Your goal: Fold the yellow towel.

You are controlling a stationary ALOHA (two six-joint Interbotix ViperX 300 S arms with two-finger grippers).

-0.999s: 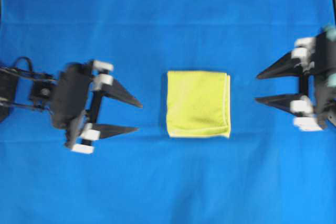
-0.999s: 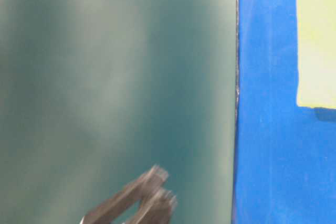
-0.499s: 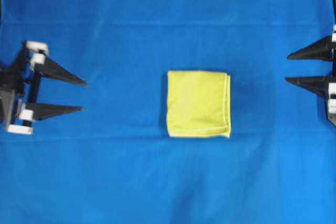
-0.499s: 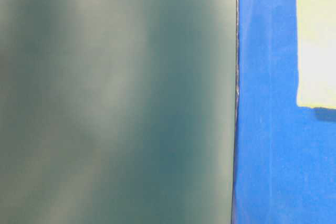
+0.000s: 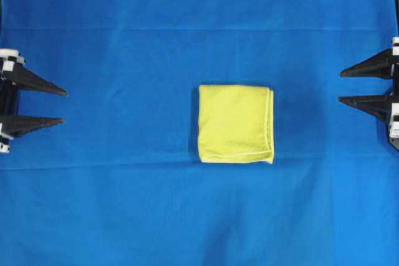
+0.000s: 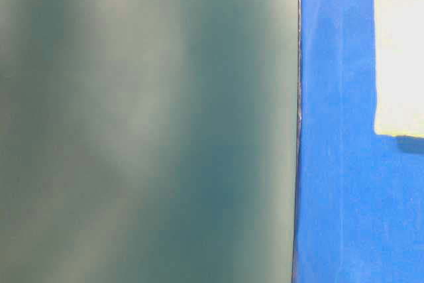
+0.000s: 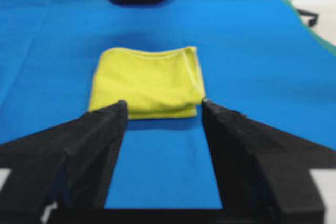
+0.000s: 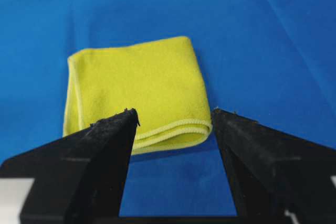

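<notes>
Overhead: yellow towel (image 5: 235, 124) lies folded at the middle of the blue cloth (image 5: 187, 23), well apart from left gripper (image 5: 62, 105) and right gripper (image 5: 340, 86), both spread and empty at the frame edges, their arms cut off. Wrist views show stacked layers at the fold. Table-level is mostly a blurred grey-green surface (image 6: 146, 124); the towel is only a washed-out patch cropped at right.

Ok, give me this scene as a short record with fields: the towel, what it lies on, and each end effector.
towel: yellow towel, folded into a small square, lying flat
surface: blue cloth, spread under everything
left end effector: open, empty, at the left edge, apart from the towel
right end effector: open, empty, at the right edge, apart from the towel
contact: nothing touches the towel
</notes>
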